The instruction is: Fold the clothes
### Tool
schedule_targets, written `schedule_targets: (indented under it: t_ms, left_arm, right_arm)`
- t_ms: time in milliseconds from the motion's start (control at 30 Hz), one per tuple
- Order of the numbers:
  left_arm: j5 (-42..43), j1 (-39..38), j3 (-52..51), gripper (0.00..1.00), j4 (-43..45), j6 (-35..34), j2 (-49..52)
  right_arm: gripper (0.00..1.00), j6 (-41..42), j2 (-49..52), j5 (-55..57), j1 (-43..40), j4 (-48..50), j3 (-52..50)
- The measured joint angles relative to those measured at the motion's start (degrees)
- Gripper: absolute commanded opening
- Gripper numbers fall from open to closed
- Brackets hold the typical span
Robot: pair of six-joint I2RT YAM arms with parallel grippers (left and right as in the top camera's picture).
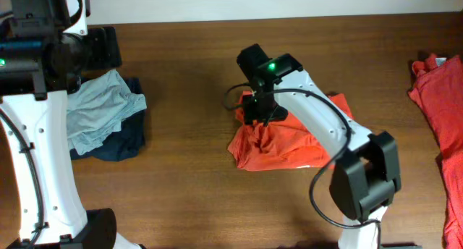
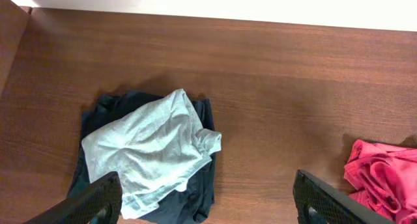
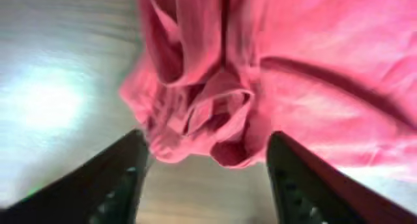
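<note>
Right pincer low over the upper-left corner of the shirt, near the middle of the worktop; largely masked from overhead by its own wrist and camera. Released: in the wrist view, fingers spread wide, with a bunched fold of cloth in the gap between them. Contact between cloth and fingers not discernible in that blurred view.

Shirt red-orange, crumpled into a rough mound, wider than deep, lower edge uneven, upper-left corner gathered into deep creases and loops. Right part covered by the right arm, crossing it diagonally toward the lower right.

Second shirt of the same red-orange at the far right edge of the worktop, loose and wrinkled, running out of frame, well apart from both pincers.

Left pincer raised above the left side of the worktop, released and empty, fingers wide apart at the bottom corners of its wrist view. Below it, pale garment, blue-green, roughly folded, on top of a dark garment, navy, showing around its edges. Both well apart from the shirt, with bare wood between. In the overhead view, left arm's white link and dark housing over part of the pale garment.
</note>
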Motion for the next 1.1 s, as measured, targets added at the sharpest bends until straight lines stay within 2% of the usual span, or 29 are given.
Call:
schedule_targets:
  t_ms: [67, 200, 300, 500, 700, 900, 1000, 1100]
  left_arm:
    - [0.0, 0.0, 0.0, 0.84, 0.0, 0.0, 0.0]
    - [0.0, 0.0, 0.0, 0.84, 0.0, 0.0, 0.0]
    - [0.4, 0.0, 0.0, 0.84, -0.1, 0.0, 0.0]
    - [2.6, 0.0, 0.0, 0.84, -0.1, 0.0, 0.0]
    - [3.4, 0.0, 0.0, 0.84, 0.0, 0.0, 0.0]
    - [3.5, 0.0, 0.0, 0.84, -0.4, 0.0, 0.0]
    - [3.5, 0.0, 0.0, 0.84, -1.0, 0.0, 0.0]
    - [3.5, 0.0, 0.0, 0.84, -1.5, 0.0, 0.0]
  right_arm:
    - [0.71, -0.1, -1.7, -0.2, -0.7, -1.9, 1.7]
    - [0.72, -0.3, -6.3, -0.3, -4.5, -6.1, 3.6]
    - [0.57, -1.0, -7.9, -0.2, -9.5, -9.6, 3.9]
    - [0.38, -3.8, -7.3, -2.0, -16.2, -8.1, -1.2]
    - [0.23, -4.2, -5.0, -8.4, -12.7, 7.4, -15.7]
    - [0.12, 0.9, -3.8, -15.5, -5.3, 25.6, -27.6]
    - [0.09, -0.2, -3.7, -23.5, -1.0, 30.9, -29.1]
    - [0.06, -3.0, -3.7, -30.6, 3.4, 31.2, -28.0]
